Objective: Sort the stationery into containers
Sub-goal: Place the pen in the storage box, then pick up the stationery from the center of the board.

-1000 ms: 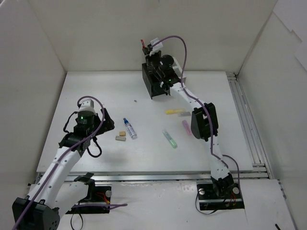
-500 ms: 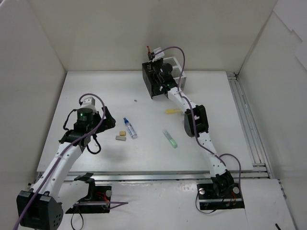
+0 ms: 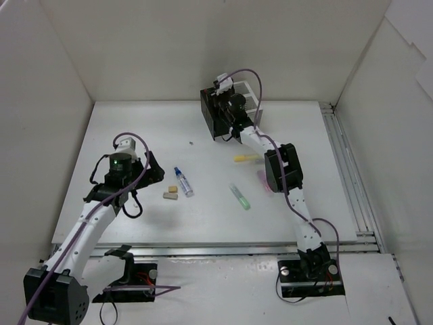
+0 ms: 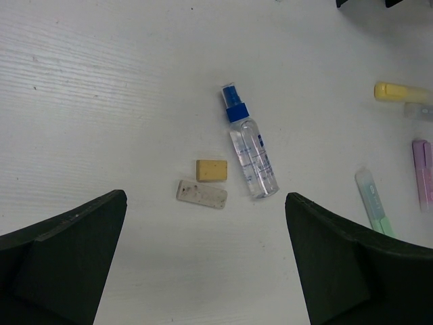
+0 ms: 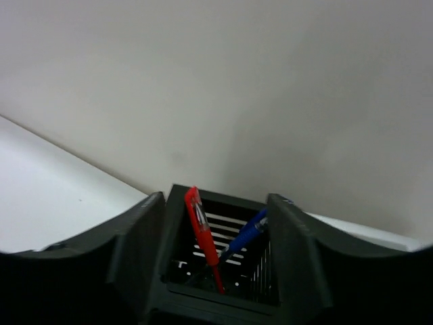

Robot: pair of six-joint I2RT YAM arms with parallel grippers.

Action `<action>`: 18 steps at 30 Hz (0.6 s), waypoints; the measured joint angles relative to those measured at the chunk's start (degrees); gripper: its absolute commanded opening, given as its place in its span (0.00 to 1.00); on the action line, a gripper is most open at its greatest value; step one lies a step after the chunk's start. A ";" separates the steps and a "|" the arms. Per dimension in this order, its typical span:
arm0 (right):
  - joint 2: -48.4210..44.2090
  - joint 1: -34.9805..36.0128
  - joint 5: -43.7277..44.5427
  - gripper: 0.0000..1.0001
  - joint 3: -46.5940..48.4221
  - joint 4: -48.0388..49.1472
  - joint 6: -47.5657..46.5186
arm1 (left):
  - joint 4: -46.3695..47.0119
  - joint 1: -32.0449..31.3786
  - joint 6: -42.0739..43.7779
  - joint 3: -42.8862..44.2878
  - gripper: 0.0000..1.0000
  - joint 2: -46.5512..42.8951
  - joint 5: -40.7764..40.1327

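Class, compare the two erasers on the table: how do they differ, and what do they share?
The tan eraser is clean; the grey eraser is speckled with dark marks. The tan eraser is shorter, the grey eraser longer. Both are flat blocks lying on the table, beside the bottle.

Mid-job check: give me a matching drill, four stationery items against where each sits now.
1. red pen
2. spray bottle
3. yellow highlighter
4. green highlighter

A. beside the tan eraser
B. loose item nearest the black organizer
C. standing in the black organizer
D. between spray bottle and pink highlighter

Pairs: 1-C, 2-A, 3-B, 4-D
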 measured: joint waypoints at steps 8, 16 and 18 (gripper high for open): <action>-25.05 2.67 -1.20 0.98 -18.23 -0.55 -1.90 | -0.46 -0.02 -0.02 0.02 1.00 -4.70 0.07; -65.79 4.28 -1.53 0.98 -58.58 1.11 7.43 | -3.06 -2.43 -0.57 0.07 1.00 -5.57 -0.02; -73.26 4.70 -0.61 0.98 -65.29 -5.01 10.21 | -3.34 -3.37 -0.59 0.07 1.00 -5.16 -0.07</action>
